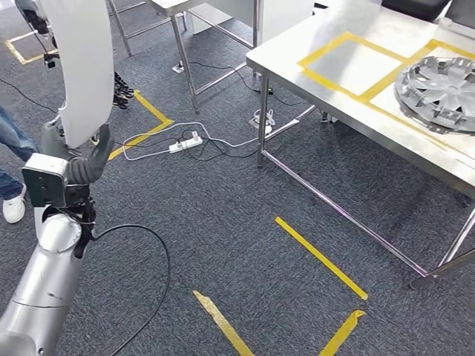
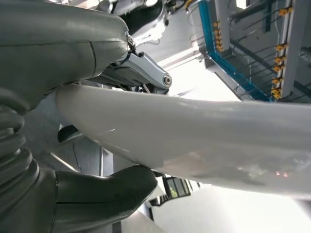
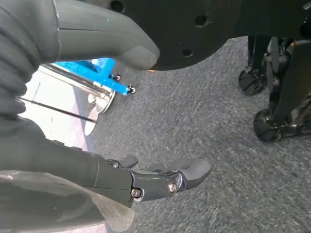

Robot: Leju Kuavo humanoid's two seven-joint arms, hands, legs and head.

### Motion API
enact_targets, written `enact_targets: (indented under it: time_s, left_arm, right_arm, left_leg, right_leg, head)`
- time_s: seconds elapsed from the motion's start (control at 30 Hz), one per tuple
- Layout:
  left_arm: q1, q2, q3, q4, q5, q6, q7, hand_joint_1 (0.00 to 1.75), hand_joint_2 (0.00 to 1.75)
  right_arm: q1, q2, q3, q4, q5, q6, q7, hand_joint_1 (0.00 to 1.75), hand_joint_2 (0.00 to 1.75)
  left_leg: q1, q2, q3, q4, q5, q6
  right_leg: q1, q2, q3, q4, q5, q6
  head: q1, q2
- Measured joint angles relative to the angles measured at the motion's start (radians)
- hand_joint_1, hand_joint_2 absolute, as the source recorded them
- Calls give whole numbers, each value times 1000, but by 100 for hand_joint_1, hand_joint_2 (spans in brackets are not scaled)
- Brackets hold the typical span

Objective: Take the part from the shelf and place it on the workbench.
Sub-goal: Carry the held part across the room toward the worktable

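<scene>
Steel desk (image 1: 358,111), marked with yellow tape, stands at right and carries a silver wheel cover (image 1: 439,93). White curved part (image 1: 84,67) is held upright at left, off the desk, over grey carpet. Left robot hand (image 1: 92,163) grips its lower edge. Right robot hand (image 3: 110,160) hangs with fingers apart, holding nothing.

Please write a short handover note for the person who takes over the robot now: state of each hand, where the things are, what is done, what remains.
Left hand: holds the long white curved panel part, upright, at the robot's left.
Right hand: holds nothing, fingers apart, hanging above the grey carpet.
Steel workbench with yellow tape squares: ahead on the right; a silver wheel cover lies in one square.
Done: part is in hand.
Left: step to the workbench and lay the part down, probably in the free taped square.
</scene>
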Motion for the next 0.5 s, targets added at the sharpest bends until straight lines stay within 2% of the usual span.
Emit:
enact_targets:
  time_s: [0.03, 0.1, 0.13, 0.2, 0.23, 0.27, 0.3, 0.33, 0.4, 0.43, 0.47, 0.5]
  left_arm:
    - [-1, -1, -1, 0, 0, -1, 0, 175, 175]
    - [-3, 0, -1, 0, -1, -1, 0, 175, 175]
    - [-2, 1, -1, 0, -1, -1, 0, 175, 175]
    - [1, 3, -1, 0, -1, -1, 0, 175, 175]
    - [3, 4, -1, 0, -1, -1, 0, 175, 175]
    - [3, 4, -1, 0, -1, -1, 0, 175, 175]
    - [4, 4, -1, 0, -1, -1, 0, 175, 175]
    - [3, 4, -1, 0, -1, -2, 0, 175, 175]
    - [1, 5, -1, 0, -1, -3, 0, 175, 175]
    - [0, 5, -1, 0, -1, -3, 0, 175, 175]
    - [-2, 6, -1, 0, -1, -4, 0, 175, 175]
    - [-3, 6, -1, 0, -1, -5, 0, 175, 175]
  right_arm:
    - [1, 0, 0, 0, 0, 0, -1, 0, 175]
    - [0, 0, 0, 0, 0, 0, -3, 0, 175]
    - [-1, 0, 0, 0, 0, -1, -3, 0, 175]
    - [-2, 0, 0, 0, 0, 0, -4, 0, 175]
    - [-1, 0, 0, 0, 0, 1, -4, 0, 175]
    - [0, 0, 0, 0, 0, 2, -4, 0, 175]
    - [0, 0, 0, 0, 0, 4, -4, 0, 175]
    - [0, 0, 0, 0, 0, 5, -4, 0, 175]
    - [0, 1, 0, 0, 0, 8, -4, 0, 175]
    - [0, 1, 0, 0, 0, 8, -4, 0, 175]
    - [0, 2, 0, 0, 0, 9, -4, 0, 175]
    - [1, 2, 0, 0, 0, 10, -4, 0, 175]
  left_leg:
    - [3, -6, 1, 4, -6, -5]
    - [9, -42, -19, 57, -44, -14]
    - [10, -64, -44, 115, -75, -17]
    - [11, -83, -109, 251, -130, -17]
    - [10, -85, -129, 289, -136, -15]
    - [10, -87, -132, 290, -121, -11]
    - [9, -92, -116, 250, -89, -5]
    - [7, -105, -87, 182, -47, 2]
    - [6, -146, -32, 57, 3, 15]
    - [4, -160, -18, 24, 10, 18]
    - [3, -164, -14, 13, 7, 19]
    - [2, -156, -12, 6, 8, 19]
  right_leg:
    - [-1, 9, 0, -1, 1, -6]
    - [-4, 26, 3, -4, 4, -17]
    - [-4, 36, 4, -4, 4, -19]
    - [-2, 58, 4, -4, 4, -23]
    - [0, 70, 4, -3, 5, -23]
    - [2, 83, 5, -3, 5, -23]
    - [3, 95, 6, -2, 5, -23]
    - [4, 108, 7, -2, 5, -23]
    - [3, 130, 4, 0, 7, -19]
    - [1, 140, 0, 0, 10, -14]
    - [-1, 149, -5, -1, 13, -8]
    - [-4, 159, -8, -3, 16, -1]
  head:
    - [0, 0]
    - [-2, 0]
    - [-3, 0]
    - [-4, 0]
    - [-4, 0]
    - [-4, 0]
    - [-3, 0]
    - [-4, 0]
    - [-3, 0]
    - [-3, 0]
    - [-3, 0]
    - [-4, 0]
